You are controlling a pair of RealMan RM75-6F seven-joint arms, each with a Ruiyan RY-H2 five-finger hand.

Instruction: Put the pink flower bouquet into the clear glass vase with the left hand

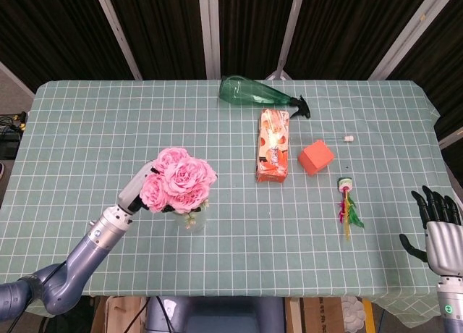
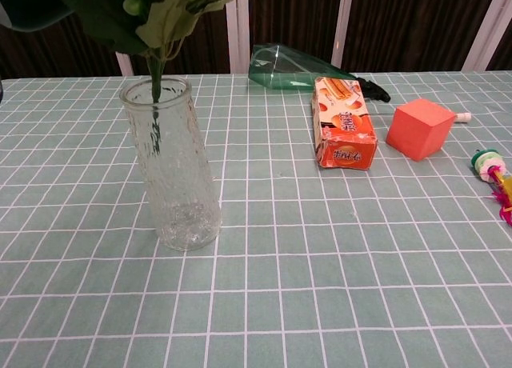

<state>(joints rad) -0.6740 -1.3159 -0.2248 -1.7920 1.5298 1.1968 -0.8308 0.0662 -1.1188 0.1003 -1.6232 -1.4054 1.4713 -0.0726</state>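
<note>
Pink ruffled bouquet (image 1: pixel 177 182), green stems inside textured cylindrical glass vase (image 2: pixel 172 176)

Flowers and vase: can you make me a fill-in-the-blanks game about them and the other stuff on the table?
1. The flowers in the robot's left hand are ____ in colour.
2. The green stem already reaches down into the glass ____.
3. The bottle lying at the far side of the table is ____.
4. The box of snacks lies between the vase and the orange ____.

Missing words: pink; vase; green; cube
</note>
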